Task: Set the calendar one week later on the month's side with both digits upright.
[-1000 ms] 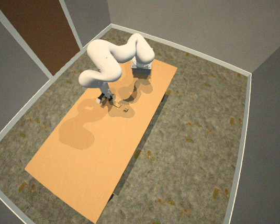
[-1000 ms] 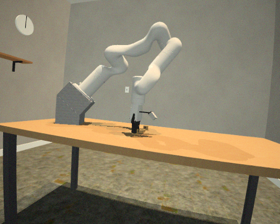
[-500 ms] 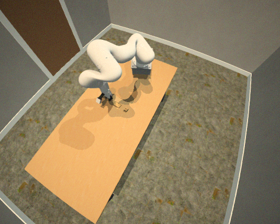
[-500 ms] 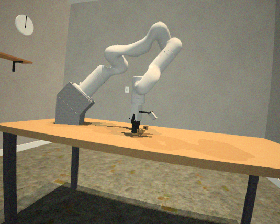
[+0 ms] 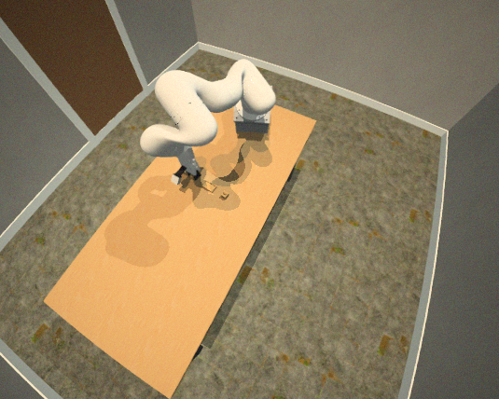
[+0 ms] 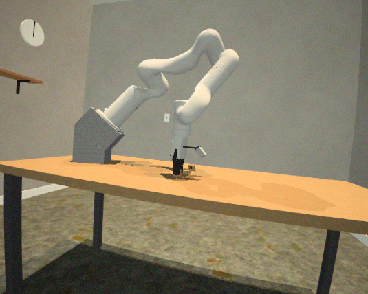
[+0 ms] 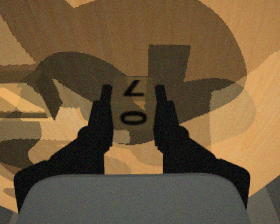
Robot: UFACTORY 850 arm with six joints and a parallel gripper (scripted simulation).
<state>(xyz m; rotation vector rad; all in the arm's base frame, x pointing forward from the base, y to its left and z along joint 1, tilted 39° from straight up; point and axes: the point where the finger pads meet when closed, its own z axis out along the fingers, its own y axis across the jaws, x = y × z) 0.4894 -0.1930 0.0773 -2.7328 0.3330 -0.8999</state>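
My gripper [image 7: 133, 97] is shut on a small wooden digit cube [image 7: 132, 106]. In the wrist view the cube sits between the black fingers and shows a 0 on one face, with a second digit on the face above it that I cannot read for sure. In the top and exterior views the gripper [image 5: 190, 179] points straight down, low over the table. The flat wooden tray [image 5: 209, 186] lies just beside the fingers. The second cube [image 5: 224, 195] stands on the table to the tray's right, apart from the gripper, and also shows in the exterior view [image 6: 191, 167]. The month's name is too small to see.
The arm's grey base block [image 6: 94, 137] stands at the table's far end. The small white wrist camera [image 6: 201, 151] juts out beside the gripper. A dark square patch [image 7: 169, 63] lies beyond the held cube; I cannot tell what it is.
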